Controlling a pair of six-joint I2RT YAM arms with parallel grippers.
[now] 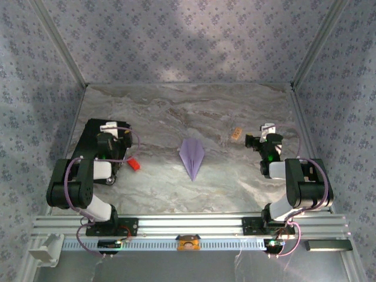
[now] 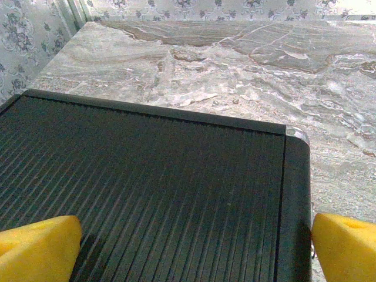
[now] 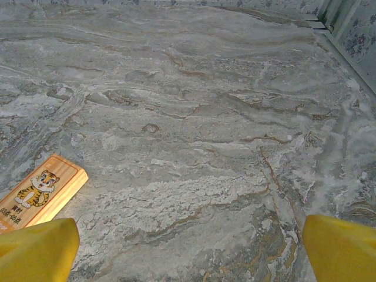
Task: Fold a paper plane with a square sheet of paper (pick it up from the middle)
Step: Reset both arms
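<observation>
The paper plane [image 1: 192, 155], a slim pale lavender dart with a centre crease, lies flat on the marble table [image 1: 188, 111] at its middle, with its point toward the near edge. No flat square sheet of paper is in view. My left gripper [image 1: 111, 131] hovers at the left over the black ribbed pad [image 2: 147, 182]. Its yellow fingertips [image 2: 38, 249] stand wide apart, so this gripper [image 2: 194, 252] is open and empty. At the right, my right gripper [image 1: 265, 135] is well clear of the plane. It [image 3: 191, 249] is open over bare marble with nothing between its fingers.
A small red object [image 1: 134, 164] lies just right of the black pad [image 1: 88, 134]. A tan block [image 1: 236, 134] with a tiger picture [image 3: 38, 194] sits left of the right gripper. Patterned walls enclose the table on three sides, and an aluminium rail [image 1: 188, 223] runs along the near edge.
</observation>
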